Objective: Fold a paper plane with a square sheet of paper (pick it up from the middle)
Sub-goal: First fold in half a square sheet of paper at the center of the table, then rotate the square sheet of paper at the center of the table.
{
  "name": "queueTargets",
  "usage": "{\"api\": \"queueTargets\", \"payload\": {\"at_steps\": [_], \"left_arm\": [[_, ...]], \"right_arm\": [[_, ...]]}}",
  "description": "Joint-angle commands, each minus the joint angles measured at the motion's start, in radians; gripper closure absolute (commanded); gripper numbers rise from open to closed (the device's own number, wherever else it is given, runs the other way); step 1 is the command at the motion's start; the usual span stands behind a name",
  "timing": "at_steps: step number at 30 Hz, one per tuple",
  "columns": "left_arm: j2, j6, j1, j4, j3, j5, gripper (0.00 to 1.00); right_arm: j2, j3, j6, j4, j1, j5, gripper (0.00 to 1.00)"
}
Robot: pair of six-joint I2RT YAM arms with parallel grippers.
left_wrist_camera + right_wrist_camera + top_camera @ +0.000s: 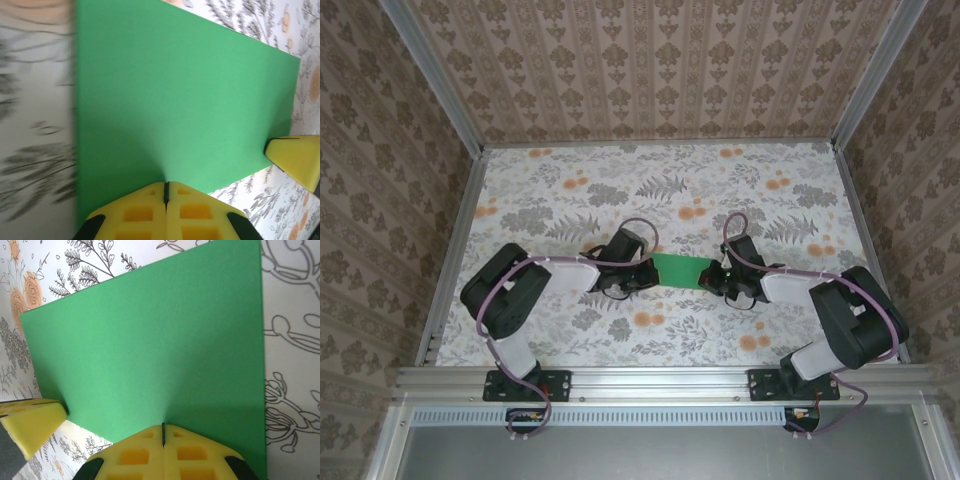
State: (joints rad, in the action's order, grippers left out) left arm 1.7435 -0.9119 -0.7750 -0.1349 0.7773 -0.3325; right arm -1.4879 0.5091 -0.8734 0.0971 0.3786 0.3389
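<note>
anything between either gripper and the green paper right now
Nothing visible stands in the way. The left gripper and the right gripper each meet the square sheet of paper at opposite edges, jaws closed on top of it. The sheet lies on the floral cloth.

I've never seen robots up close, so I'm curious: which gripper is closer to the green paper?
Neither: it's a tie. The left gripper is shut and pressing on top of the green paper near its left edge, and the right gripper is shut and pressing on top of it near its right edge.
</note>
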Motion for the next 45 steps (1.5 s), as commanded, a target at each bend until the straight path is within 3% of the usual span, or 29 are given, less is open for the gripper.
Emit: {"api": "queueTargets", "payload": {"at_steps": [1, 7, 13, 20, 22, 32, 39, 45], "left_arm": [[-0.015, 0.021, 0.057, 0.152, -0.068, 0.108, 1.0], [-0.08, 0.064, 0.116, 0.211, -0.057, 0.093, 0.97], [-0.173, 0.144, 0.163, 0.387, 0.063, 0.096, 0.84], [-0.263, 0.221, 0.261, 0.527, 0.128, 0.086, 0.56], [-0.281, 0.256, 0.286, 0.57, 0.138, 0.095, 0.53], [-0.395, 0.328, 0.381, 0.674, 0.094, 0.262, 0.0], [-0.416, 0.325, 0.434, 0.683, 0.073, 0.231, 0.0], [-0.427, 0.293, 0.456, 0.659, 0.066, 0.18, 0.0]], "right_arm": [[-0.021, -0.031, 0.04, -0.136, -0.03, -0.058, 0.99], [-0.007, 0.032, 0.096, -0.198, -0.036, -0.052, 0.96], [0.009, 0.192, 0.17, -0.321, 0.01, -0.058, 0.85], [-0.127, 0.425, 0.192, -0.447, 0.164, -0.152, 0.65], [-0.186, 0.502, 0.195, -0.484, 0.198, -0.181, 0.62], [-0.455, 0.821, 0.235, -0.682, 0.264, -0.223, 0.6], [-0.512, 0.865, 0.32, -0.769, 0.271, -0.139, 0.59], [-0.471, 0.771, 0.474, -0.827, 0.296, -0.048, 0.6]]}}
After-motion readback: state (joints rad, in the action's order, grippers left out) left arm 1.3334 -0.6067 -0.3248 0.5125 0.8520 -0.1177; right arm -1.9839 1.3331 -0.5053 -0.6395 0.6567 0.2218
